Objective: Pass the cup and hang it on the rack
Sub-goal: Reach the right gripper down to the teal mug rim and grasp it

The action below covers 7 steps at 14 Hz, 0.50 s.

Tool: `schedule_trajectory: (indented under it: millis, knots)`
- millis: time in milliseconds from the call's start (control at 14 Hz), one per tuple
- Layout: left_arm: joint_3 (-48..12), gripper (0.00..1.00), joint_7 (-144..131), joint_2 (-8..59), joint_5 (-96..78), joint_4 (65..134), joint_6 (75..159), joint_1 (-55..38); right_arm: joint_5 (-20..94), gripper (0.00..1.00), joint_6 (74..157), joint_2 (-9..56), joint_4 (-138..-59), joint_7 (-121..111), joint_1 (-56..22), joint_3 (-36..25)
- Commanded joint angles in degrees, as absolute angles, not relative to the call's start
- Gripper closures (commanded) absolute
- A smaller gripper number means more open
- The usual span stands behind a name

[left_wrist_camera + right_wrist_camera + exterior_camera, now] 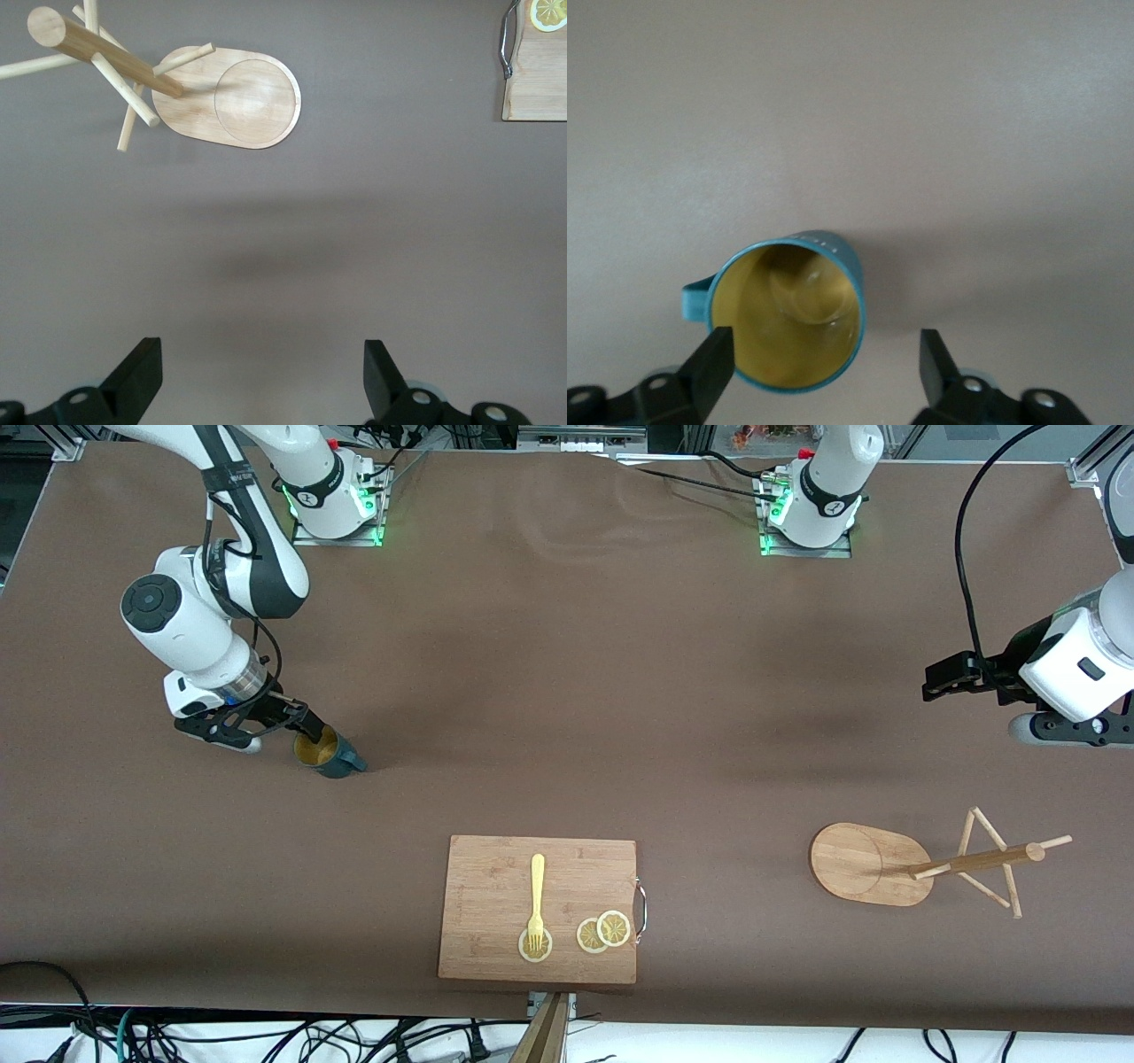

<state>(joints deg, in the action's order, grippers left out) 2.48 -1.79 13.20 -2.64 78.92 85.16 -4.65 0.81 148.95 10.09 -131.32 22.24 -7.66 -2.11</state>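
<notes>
Above cup (793, 314) rim: right hand (819, 363).

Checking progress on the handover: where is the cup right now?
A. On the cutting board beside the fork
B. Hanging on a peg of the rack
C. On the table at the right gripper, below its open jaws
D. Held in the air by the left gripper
C: the cup stands on the table with the right gripper above its rim, jaws open; the rack carries nothing.

High front camera faces robots, wrist cameras look down (close to table)
</notes>
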Motion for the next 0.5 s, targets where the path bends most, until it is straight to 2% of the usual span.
schedule_trajectory:
  millis: [0, 142, 285, 427]
  knots:
    - [2.46, 0.00, -2.20, 13.97, -2.90, 77.08, 84.46, -4.66, 0.61, 0.35, 152.23, 12.04, -131.92, 23.03, -7.47, -3.43]
    - [2.46, 0.00, -2.20, 13.97, -2.90, 77.08, 84.46, -4.66, 0.53, 0.51, 152.40, 13.00, -132.10, 23.11, -7.47, -3.43]
    - [2.46, 0.00, -2.20, 13.97, -2.90, 77.08, 84.38, -4.66, 0.61, 0.59, 152.67, 13.89, -132.01, 23.20, -7.47, -3.34]
    - [2.46, 0.00, -2.20, 13.97, -2.81, 76.99, 84.38, -4.66, 0.62, 0.78, 152.23, 13.97, -132.01, 23.20, -7.56, -3.34]
